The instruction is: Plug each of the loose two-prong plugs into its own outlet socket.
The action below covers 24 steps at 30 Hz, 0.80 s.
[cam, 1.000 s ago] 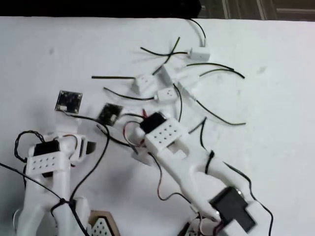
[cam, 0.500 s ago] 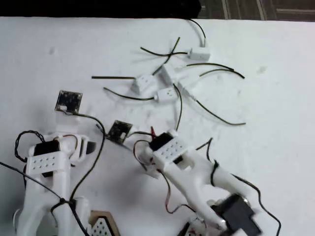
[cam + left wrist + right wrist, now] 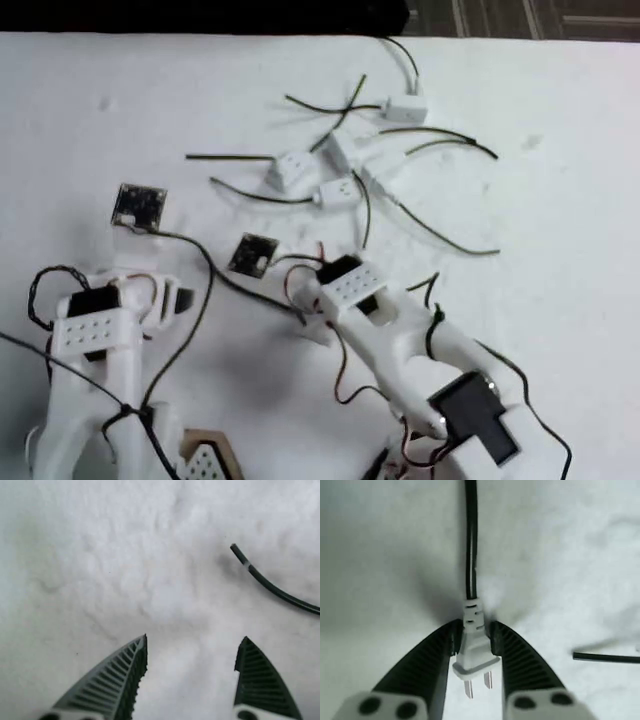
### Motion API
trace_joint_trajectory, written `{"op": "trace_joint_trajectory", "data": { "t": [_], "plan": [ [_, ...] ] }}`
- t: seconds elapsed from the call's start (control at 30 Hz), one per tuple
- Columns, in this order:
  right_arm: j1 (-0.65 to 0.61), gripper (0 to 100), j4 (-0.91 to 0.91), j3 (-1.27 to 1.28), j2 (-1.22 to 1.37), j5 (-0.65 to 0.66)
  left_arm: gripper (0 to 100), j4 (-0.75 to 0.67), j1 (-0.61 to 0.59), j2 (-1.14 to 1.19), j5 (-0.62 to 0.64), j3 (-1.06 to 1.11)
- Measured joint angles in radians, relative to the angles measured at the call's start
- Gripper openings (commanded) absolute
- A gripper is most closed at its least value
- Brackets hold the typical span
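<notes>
Pinching right gripper (image 3: 474, 626): one two-prong plug (image 3: 472, 651), clamped by its body
Left gripper (image 3: 195, 639): spread wide, one cable end (image 3: 241, 556) just ahead

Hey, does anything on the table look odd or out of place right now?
Yes. The right pincer holds a white plug backwards: its prongs point back into the pincer and its cord runs outward, awkward for plugging in.

Plug (image 3: 474, 652) between right fingers (image 3: 432, 662), outlet sockets (image 3: 338, 192) beyond on table (image 3: 520, 120)

Prob. robotics lab bench: white tabletop (image 3: 100, 120), 3D-printed arms (image 3: 400, 340) w/ exposed wiring, loose cords (image 3: 430, 228).
</notes>
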Motion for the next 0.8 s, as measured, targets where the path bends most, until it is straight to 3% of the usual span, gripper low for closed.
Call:
{"op": "trace_joint_trajectory", "data": {
  "t": [0.3,0.57,0.8],
  "plan": [
    [0.002,1.7,0.061,0.017,-0.247,-0.005,29,0.000,0.000,0.000,0.000,0.000],
    [0.002,1.7,0.127,0.020,-0.646,-0.130,29,0.000,-0.002,0.000,0.000,0.000],
    [0.061,1.7,0.117,0.021,-0.690,-0.261,29,0.000,-0.124,0.000,0.061,-0.066]
  ]
}}
